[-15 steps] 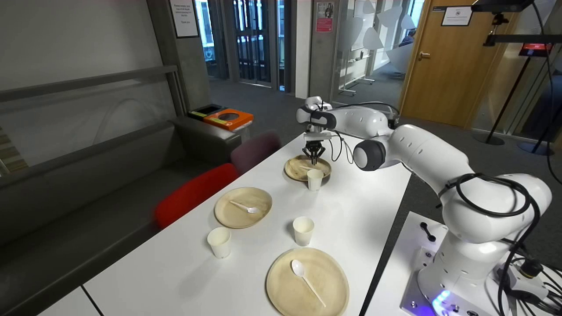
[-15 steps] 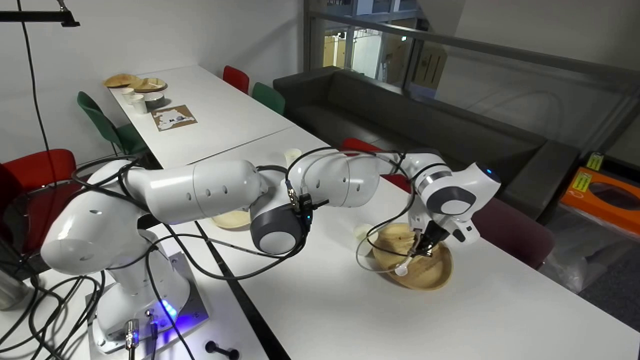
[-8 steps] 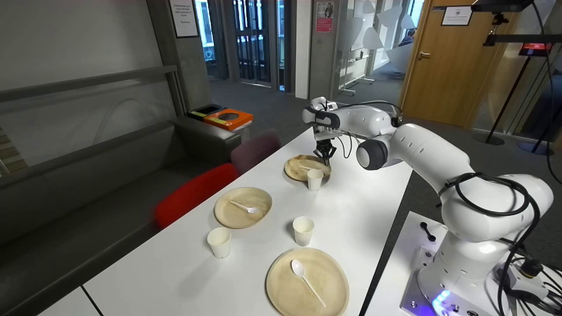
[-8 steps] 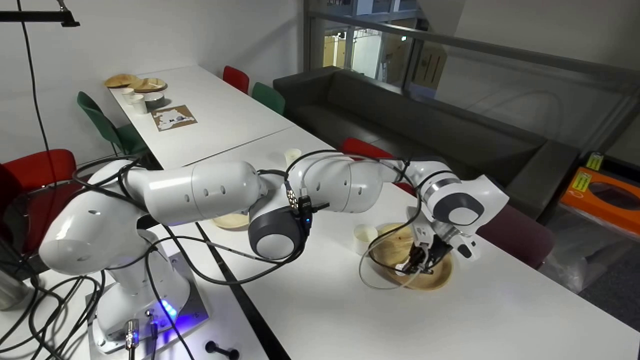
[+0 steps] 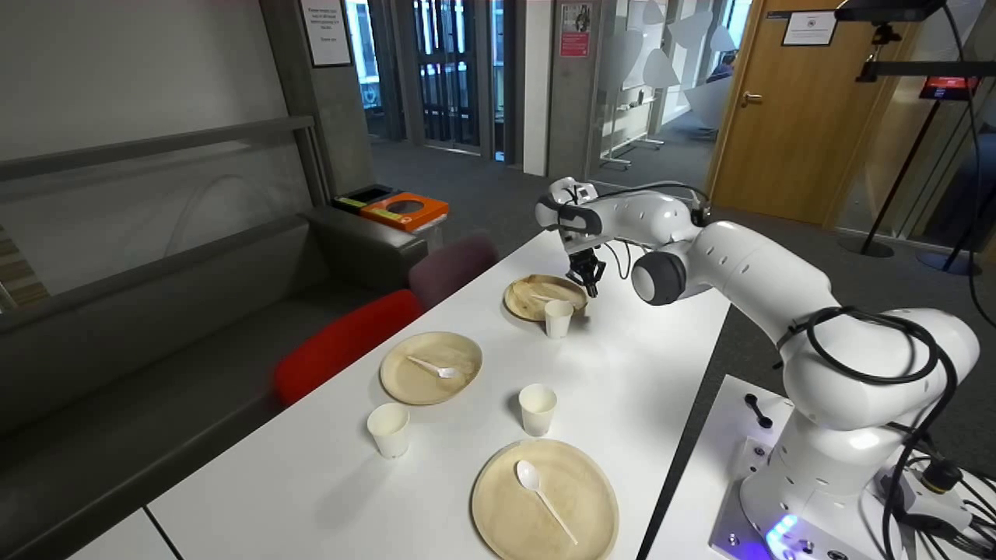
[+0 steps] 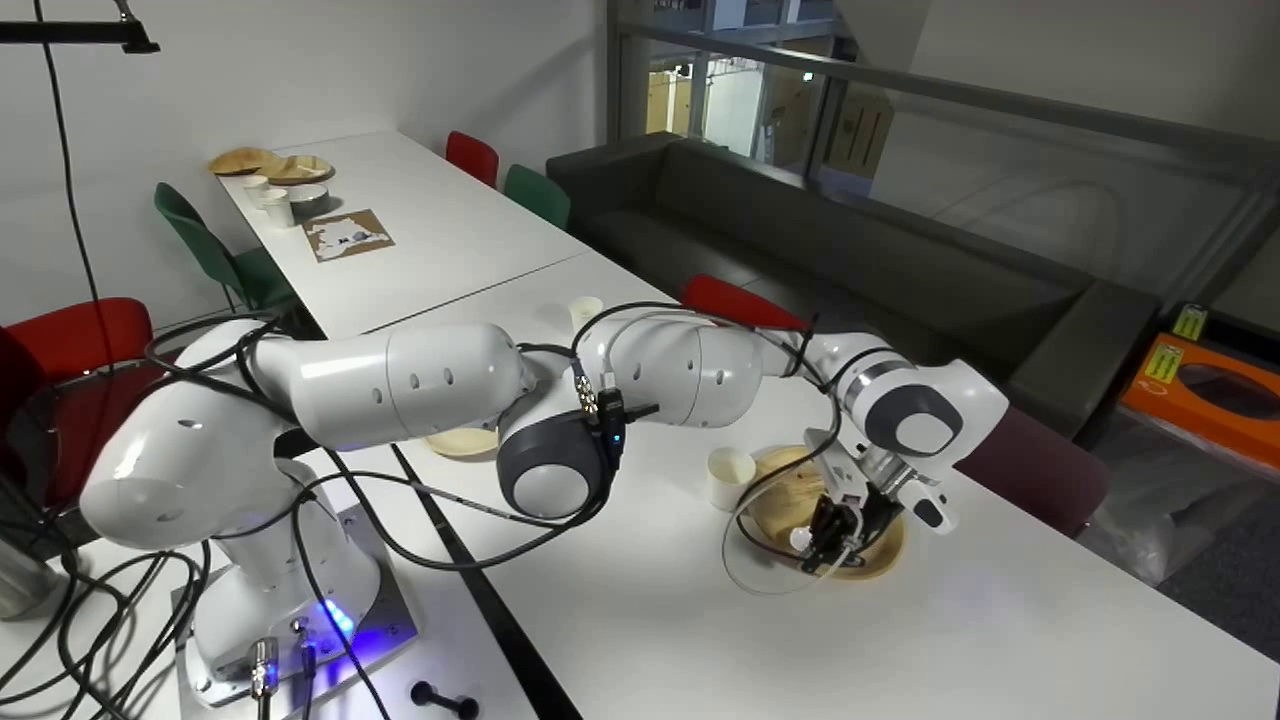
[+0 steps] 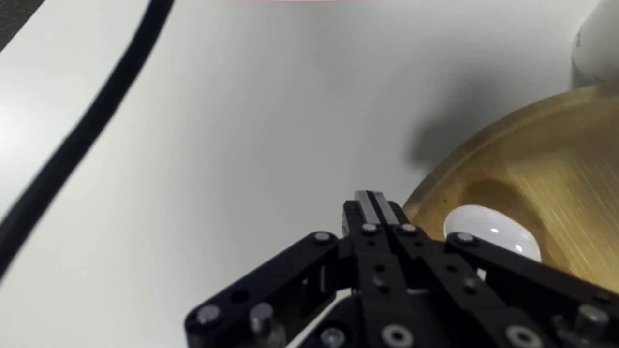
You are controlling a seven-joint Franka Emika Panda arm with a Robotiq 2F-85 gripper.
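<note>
Far left in the wrist view, black cable [image 7: 99, 116] hanging slack on a slant. Snag risk: a sideways swing could drag a loose loop into something light.

Next, white tabletop [image 7: 242, 121]. Hard, glary; height over it is tough to judge from above, so a drop that's too deep could jam the fingertips.

Middle: pincer [image 7: 372, 195], fingers pressed flat together, nothing held between them. Closed up like this it can't pick anything up, only poke or shove.

Right at the tips: brown plate [image 7: 570, 179], on the tabletop, near rim just beside them; touching or not, I can't tell. Likeliest trouble, to my eye: tips catch that rim, plate tilts or skates, since it looks light and nothing visible pins it down.

Inside the plate: white spoon [image 7: 491, 227], rounded end by the rim, handle mostly behind the pincer in this view. Smooth and glossy, so probably slippery; a nudge could spin it, and pressing on its end could flip the handle up.

Far right: white cup [image 7: 597, 48], cut off by the view's edge. In both exterior views it stands upright just beside the plate, so a shove on the plate toward it could carry through and knock it over. Looks thin and light, probably wouldn't resist much.
</note>
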